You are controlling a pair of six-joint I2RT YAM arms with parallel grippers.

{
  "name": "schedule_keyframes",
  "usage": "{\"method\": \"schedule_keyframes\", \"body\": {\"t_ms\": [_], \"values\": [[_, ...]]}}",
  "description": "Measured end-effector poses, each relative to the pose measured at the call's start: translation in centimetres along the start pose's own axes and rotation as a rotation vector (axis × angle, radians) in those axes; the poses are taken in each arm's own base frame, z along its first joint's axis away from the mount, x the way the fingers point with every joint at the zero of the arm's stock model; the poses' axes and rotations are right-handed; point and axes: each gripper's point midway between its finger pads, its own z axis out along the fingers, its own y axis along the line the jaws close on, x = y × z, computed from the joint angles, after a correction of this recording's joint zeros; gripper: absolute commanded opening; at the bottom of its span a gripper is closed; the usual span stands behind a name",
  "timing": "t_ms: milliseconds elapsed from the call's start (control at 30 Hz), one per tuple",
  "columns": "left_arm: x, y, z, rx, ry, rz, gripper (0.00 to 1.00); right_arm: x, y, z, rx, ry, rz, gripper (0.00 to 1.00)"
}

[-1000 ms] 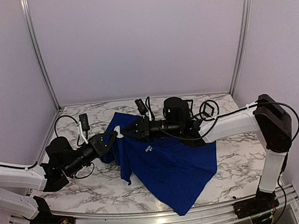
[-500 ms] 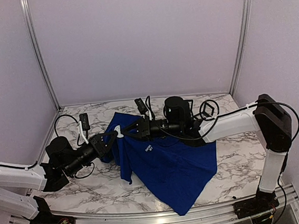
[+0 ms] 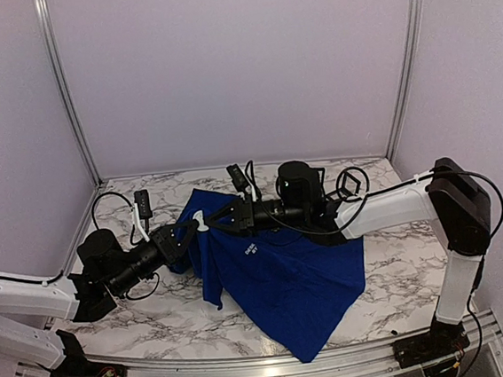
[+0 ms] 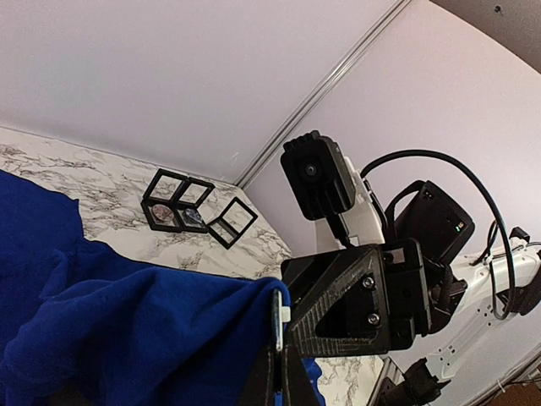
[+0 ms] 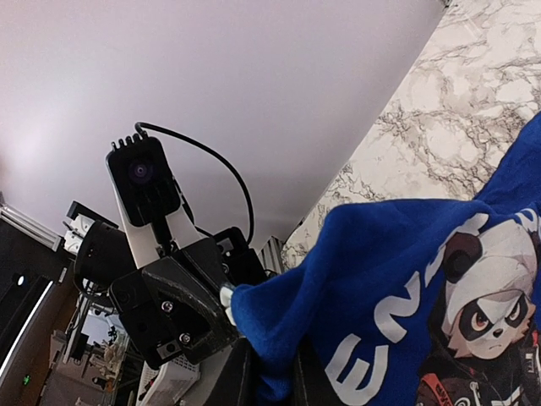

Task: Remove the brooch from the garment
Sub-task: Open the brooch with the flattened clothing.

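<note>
**Above marble table [image 3: 139,317], two robot arms hoist a fold of blue T-shirt [image 3: 287,283]**

Across the middle of the table, the royal-blue T-shirt lies spread toward the near right side, while its left part is lifted clear of the tabletop into a peak. The left gripper [image 3: 191,231], reaching in from the table's left side, has its jaws clenched on that raised cloth. The right gripper [image 3: 210,221] meets it almost tip to tip from the table's right side, its jaws drawn close on a fold of the same fabric. A small pale object [image 4: 277,320] shows at the cloth's edge between the two tips, too small to identify. The shirt's white lettering [image 5: 397,326] and panda print [image 5: 486,313] face the right wrist camera. Black-framed display boxes [image 3: 349,183] sit at the table's far right corner.
</note>
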Motion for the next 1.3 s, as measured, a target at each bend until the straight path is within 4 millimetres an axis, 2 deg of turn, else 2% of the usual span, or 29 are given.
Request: {"method": "schedule_keyframes", "body": {"t_ms": [600, 1300], "values": [[0.2, -0.1, 0.0, -0.001, 0.008, 0.001, 0.00, 0.3, 0.0, 0.0, -0.009, 0.037, -0.038, 0.17], [1.1, 0.7, 0.0, -0.037, 0.040, 0.003, 0.00, 1.1, -1.0, -0.1, 0.026, 0.069, -0.056, 0.20]]}}
